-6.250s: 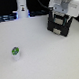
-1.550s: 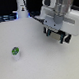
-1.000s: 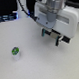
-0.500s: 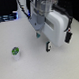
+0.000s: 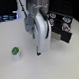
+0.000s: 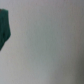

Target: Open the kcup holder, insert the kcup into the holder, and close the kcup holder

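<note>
The kcup point(image 5: 15, 52) stands upright on the white worktop point(image 5: 13, 73), well apart from the kcup holder point(image 5: 64, 27), looking light and thin-walled, best pinched gently around its sides, though I cannot tell the claw's point(image 5: 39, 53) spread.

A pale, nearly white counter point(image 5: 18, 70) fills most of the exterior view, smooth and evenly lit, with only soft grey shading across it. Behind its far edge the room falls away into a dark backdrop point(image 5: 4, 8), black with a faint blue band showing near the exterior view's left. The wrist view is blurred: a flat light-grey surface takes up almost all of it, with a dark, teal-tinged shape point(image 6: 4, 27) at one edge.
</note>
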Controlling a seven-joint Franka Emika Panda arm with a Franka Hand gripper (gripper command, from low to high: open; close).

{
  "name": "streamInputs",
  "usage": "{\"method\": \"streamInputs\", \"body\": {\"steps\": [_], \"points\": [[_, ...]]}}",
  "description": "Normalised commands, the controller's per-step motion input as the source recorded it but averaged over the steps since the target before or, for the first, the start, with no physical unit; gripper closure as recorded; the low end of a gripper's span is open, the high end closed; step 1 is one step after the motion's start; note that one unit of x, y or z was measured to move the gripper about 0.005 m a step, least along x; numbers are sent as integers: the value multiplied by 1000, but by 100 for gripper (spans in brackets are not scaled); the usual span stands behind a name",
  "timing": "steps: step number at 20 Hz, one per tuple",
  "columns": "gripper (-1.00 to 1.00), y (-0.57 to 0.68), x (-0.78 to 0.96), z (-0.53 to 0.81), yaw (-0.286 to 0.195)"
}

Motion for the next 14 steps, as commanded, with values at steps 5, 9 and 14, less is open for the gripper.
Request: {"method": "streamInputs", "body": {"steps": [5,9,14], "points": [[-100,-463,-60,-6,-285],[-100,-441,-108,-47,-291],[-100,-439,-219,-122,-285]]}}
